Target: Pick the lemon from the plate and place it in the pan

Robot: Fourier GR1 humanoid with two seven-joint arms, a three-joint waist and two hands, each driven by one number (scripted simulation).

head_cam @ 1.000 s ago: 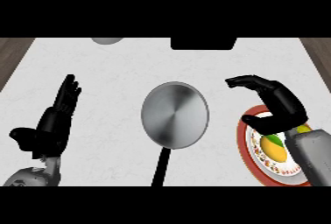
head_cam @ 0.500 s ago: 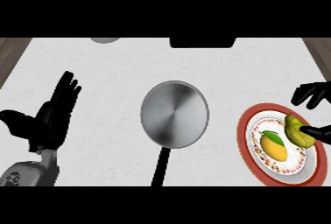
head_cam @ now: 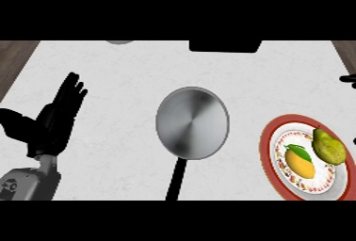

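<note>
One lemon (head_cam: 300, 161) lay on the plate (head_cam: 272, 165), yellow-orange, oval and smooth, with a green leaf at its upper end; just to its right on the same plate stood one pear (head_cam: 328, 147), green and dull-skinned, narrow at the top and broad below, its side close against the lemon. The plate was round with a red rim and a white centre ringed by a band of small patterned marks; no writing could be read on it. It sat well below the right hand (head_cam: 348, 79), of which only a black sliver showed at the view's right edge, so whether its fingers were open or curled could not be told. To the left of the plate lay one pan (head_cam: 192, 122), a round dish of brushed grey metal with a long black handle running down toward the lower edge; it held nothing. The pan lay between the two hands. The left hand (head_cam: 51, 123) rested at the view's left, black, fingers straight and pointing up, thumb spread outward, holding nothing, on a grey forearm; the counter (head_cam: 125, 70) under all was pale and faintly marbled.
</note>
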